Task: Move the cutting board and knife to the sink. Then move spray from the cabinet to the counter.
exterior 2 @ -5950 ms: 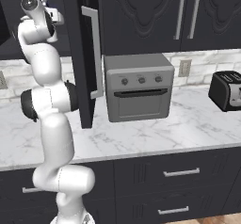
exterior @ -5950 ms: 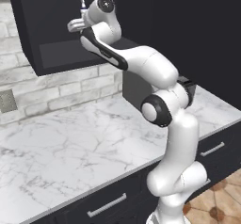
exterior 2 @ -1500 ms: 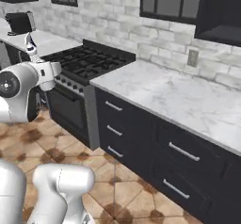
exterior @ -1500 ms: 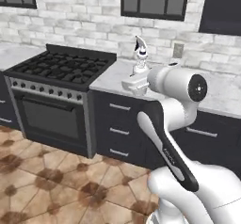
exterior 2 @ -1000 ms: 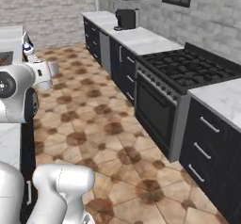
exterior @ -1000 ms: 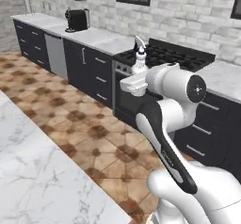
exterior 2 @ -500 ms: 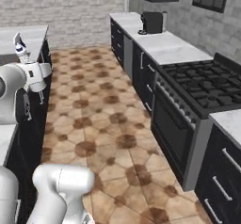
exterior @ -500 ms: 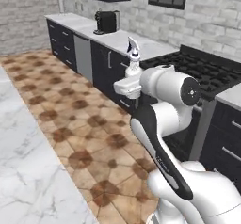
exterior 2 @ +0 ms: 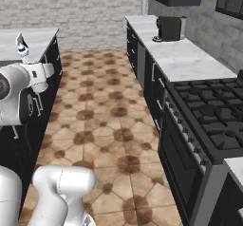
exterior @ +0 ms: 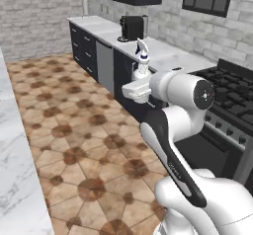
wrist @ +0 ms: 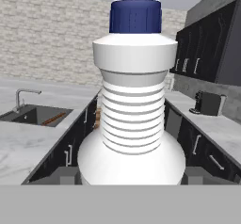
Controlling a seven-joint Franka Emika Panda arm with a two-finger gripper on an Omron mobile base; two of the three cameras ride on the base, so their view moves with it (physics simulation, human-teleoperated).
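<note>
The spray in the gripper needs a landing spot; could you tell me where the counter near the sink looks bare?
In the hand view, the white counter in front of the sink is bare, as is the strip behind the faucet. The basin itself holds something brown. The spray hides most of the aisle beside the counter.

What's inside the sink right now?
In the hand view, the sink holds a brown strip that looks like the cutting board. The near wall hides the basin floor; no knife can be made out.

Both base views look down the tiled aisle; hand view hugs the spray point(wrist: 133, 119)
</note>
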